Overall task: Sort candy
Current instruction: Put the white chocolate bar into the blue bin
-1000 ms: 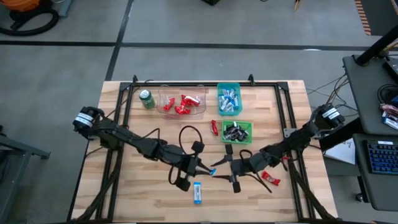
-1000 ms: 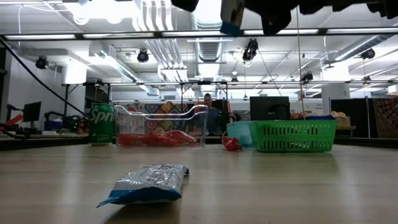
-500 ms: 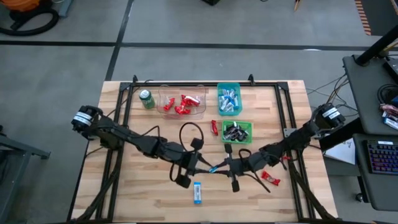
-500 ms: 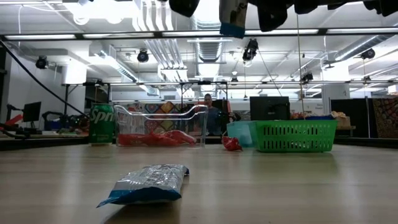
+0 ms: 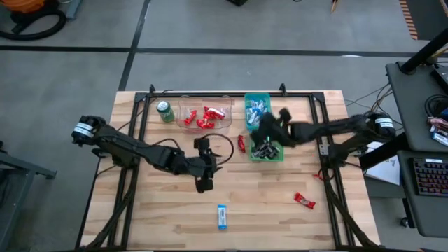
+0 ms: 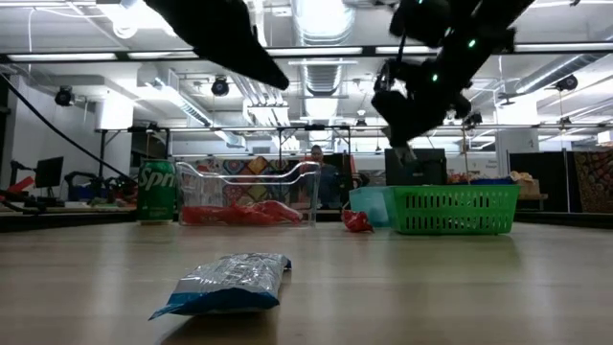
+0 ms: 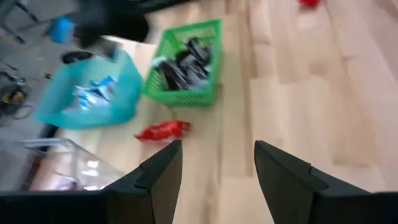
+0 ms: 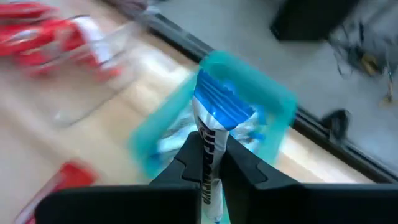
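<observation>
The right gripper is clamped on a blue-and-white candy bar, pinching its lower end so the bar stands up between the fingers. In the high view this gripper hangs over the two baskets at the far side of the table, with the teal basket just under and ahead of it, already holding several bars of the same kind. The green basket, just in front of the teal one, holds the dark silver-marked bars, and the clear tray to the left holds red ones.

The left gripper stands with its fingers spread and nothing between them, hovering over bare wood near the table's middle.

Still unsorted: a red bar on the wood beside the green basket, another red bar near the right front, and a blue-and-white bar near the front edge. A green drink can stands beside the tray.

The risk lies in the drop. The two baskets touch, so a release made too near the front would likely put the bar among the dark ones. Held only by its end, the bar might also tip out sideways and catch on the teal rim
</observation>
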`<act>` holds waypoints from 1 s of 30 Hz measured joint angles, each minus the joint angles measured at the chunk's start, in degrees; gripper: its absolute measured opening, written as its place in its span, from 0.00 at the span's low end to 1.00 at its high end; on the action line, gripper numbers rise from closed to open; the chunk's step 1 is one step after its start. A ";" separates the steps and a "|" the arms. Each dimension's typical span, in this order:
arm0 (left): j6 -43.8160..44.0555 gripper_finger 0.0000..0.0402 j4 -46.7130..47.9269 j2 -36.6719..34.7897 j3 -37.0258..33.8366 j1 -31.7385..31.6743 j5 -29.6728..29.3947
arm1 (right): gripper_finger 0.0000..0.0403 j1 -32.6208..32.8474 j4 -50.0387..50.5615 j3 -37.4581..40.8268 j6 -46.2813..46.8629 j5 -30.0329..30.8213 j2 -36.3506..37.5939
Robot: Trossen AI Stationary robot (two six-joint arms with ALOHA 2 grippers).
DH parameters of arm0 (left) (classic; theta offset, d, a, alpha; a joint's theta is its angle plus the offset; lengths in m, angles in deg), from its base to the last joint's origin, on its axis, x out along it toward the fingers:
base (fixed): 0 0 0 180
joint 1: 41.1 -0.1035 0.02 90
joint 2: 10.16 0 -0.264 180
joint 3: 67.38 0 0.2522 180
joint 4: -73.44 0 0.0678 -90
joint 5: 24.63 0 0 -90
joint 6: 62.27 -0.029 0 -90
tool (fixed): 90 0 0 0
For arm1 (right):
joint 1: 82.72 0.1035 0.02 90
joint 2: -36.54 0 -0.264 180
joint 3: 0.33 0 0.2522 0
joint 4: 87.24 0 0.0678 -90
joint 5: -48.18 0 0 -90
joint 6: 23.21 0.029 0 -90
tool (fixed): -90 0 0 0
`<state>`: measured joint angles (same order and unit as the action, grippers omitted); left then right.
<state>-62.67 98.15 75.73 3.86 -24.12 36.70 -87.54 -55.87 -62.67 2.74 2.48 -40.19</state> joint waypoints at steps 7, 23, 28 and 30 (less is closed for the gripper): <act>3.38 0.45 1.44 0.78 -0.50 0.06 1.43 | 0.15 -14.56 -0.64 -0.02 -2.60 -10.67 -1.24; 15.46 0.45 2.50 3.86 -0.63 2.68 15.82 | 0.40 -11.65 1.09 -0.79 -6.36 -17.65 5.79; 17.40 0.45 1.85 8.14 -0.63 5.98 16.01 | 0.40 -6.36 -1.43 -0.83 -5.23 -25.90 10.34; 16.14 0.45 1.16 10.02 -0.63 7.49 16.09 | 0.40 -3.68 -2.93 -0.83 -6.03 -30.08 11.34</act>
<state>-46.52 99.31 85.75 3.22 -16.63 52.79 -91.22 -58.80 -63.49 -3.29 -27.59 -28.85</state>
